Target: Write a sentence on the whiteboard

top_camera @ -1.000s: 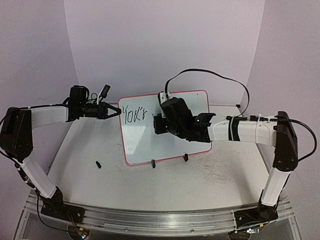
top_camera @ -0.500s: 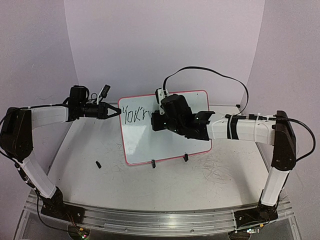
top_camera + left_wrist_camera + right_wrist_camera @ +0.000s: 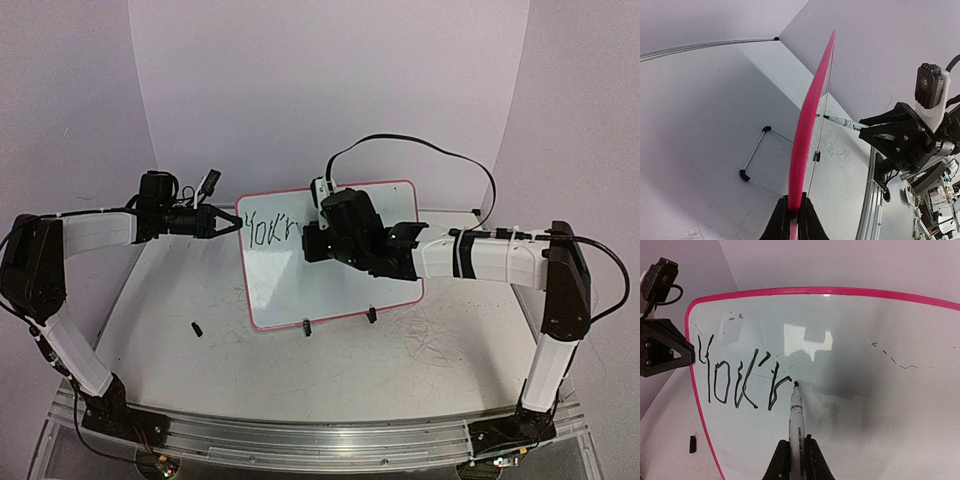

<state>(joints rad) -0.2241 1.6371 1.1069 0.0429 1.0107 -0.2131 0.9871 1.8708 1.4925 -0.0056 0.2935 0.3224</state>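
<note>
The whiteboard (image 3: 290,280) with a red-pink rim stands upright mid-table on black clip feet. My left gripper (image 3: 234,222) is shut on its left rim (image 3: 805,150). The sentence (image 3: 737,377) reads "You'r" in black at the board's upper left; it also shows in the top view (image 3: 272,231). My right gripper (image 3: 796,456) is shut on a white marker (image 3: 796,425). The marker's black tip (image 3: 795,384) is at the board just right of the "r". In the top view the right gripper (image 3: 318,243) covers the board's middle.
A black marker cap (image 3: 197,327) lies on the table left of the board. The wire stand (image 3: 754,155) props the board from behind. Old scribble marks (image 3: 440,335) stain the tabletop at right. A black cable (image 3: 420,150) arcs behind the right arm.
My right gripper has moved up and left with the marker, closing on the board beside the "r". The left gripper and the board have not moved.
</note>
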